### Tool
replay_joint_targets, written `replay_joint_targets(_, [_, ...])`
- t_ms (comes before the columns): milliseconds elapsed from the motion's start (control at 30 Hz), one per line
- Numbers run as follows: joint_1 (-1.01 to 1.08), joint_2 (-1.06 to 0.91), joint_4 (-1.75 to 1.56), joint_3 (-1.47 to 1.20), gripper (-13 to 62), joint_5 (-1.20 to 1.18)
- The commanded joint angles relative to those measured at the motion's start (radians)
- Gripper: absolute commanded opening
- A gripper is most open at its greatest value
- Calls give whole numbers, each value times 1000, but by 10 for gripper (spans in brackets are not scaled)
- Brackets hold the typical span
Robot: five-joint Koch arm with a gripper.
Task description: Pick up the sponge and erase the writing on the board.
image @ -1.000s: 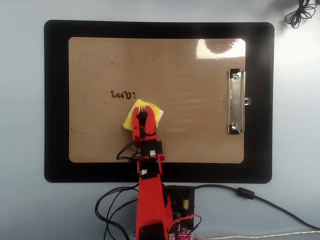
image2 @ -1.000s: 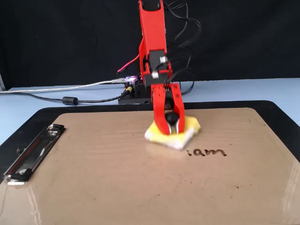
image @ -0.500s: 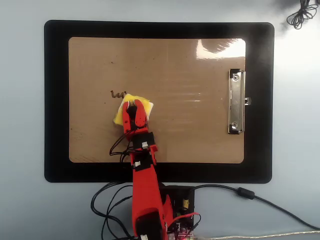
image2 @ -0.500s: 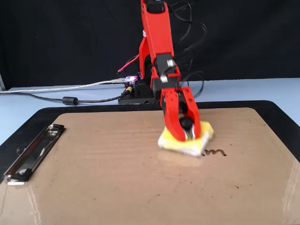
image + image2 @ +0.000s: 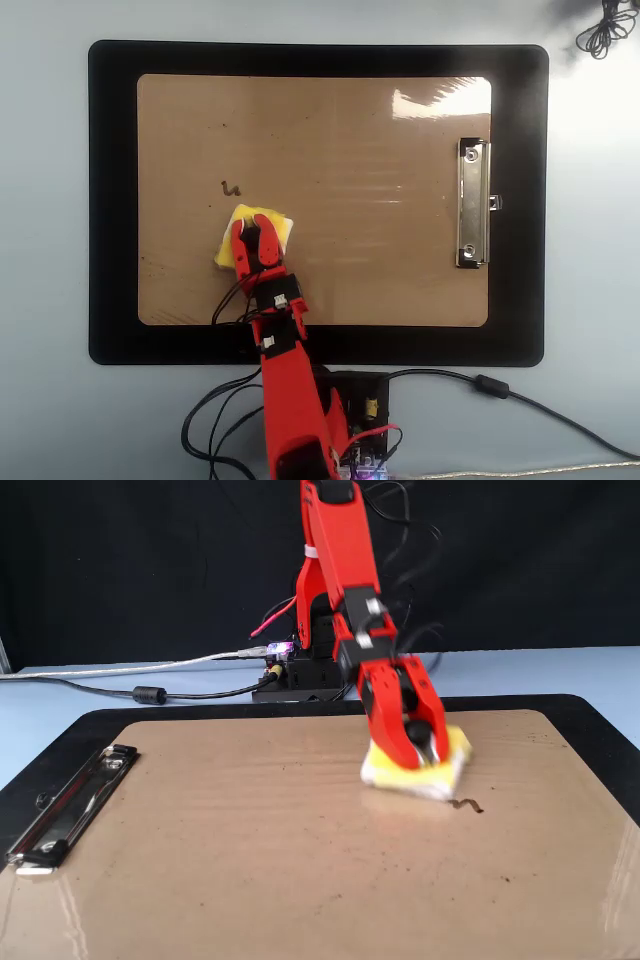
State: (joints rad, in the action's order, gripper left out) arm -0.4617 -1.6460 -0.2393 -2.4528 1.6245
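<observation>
The red gripper [image 5: 250, 228] [image 5: 422, 752] is shut on the yellow sponge [image 5: 275, 226] [image 5: 455, 746] and presses it flat on the tan board [image 5: 350, 140] [image 5: 240, 860]. In the overhead view the sponge sits in the board's lower left part. Of the writing [image 5: 231, 188] [image 5: 466, 804] only one small dark squiggle shows. It lies just beyond the sponge, slightly up and left in the overhead view, and in front of it and to the right in the fixed view. The squiggle and the sponge are a little apart.
A silver clip [image 5: 473, 203] [image 5: 62, 810] sits at the board's right end in the overhead view. The black mat [image 5: 110, 200] [image 5: 590, 715] frames the board. The arm's base with electronics [image 5: 362, 415] [image 5: 285, 672] and cables [image 5: 480, 385] [image 5: 140, 693] lies behind the mat.
The gripper slid the sponge leftward in the overhead view, rightward in the fixed view. The stroke wiped away most of the remaining letters and left only a small squiggle.
</observation>
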Motion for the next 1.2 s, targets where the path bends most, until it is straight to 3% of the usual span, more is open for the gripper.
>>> replay_joint_targets(0, [-20, 55, 26, 95, -78, 31])
replay_joint_targets(167, [-21, 456, 34, 538, -78, 31])
replay_joint_targets(233, [-23, 439, 48, 512, -78, 35])
replay_joint_targets(367, [-58, 130, 46, 181, -78, 40])
replay_joint_targets(433, [-83, 84, 46, 152, -78, 40])
replay_joint_targets(633, [-92, 546, 34, 632, -78, 38])
replay_joint_targets(700, [-94, 515, 55, 606, -78, 40])
replay_joint_targets(867, [-152, 163, 63, 245, -78, 58])
replay_joint_targets(933, [-156, 216, 54, 273, -78, 58])
replay_joint_targets(1067, [-143, 549, 61, 655, -78, 51])
replay_joint_targets(1167, [-153, 517, 129, 693, -78, 58])
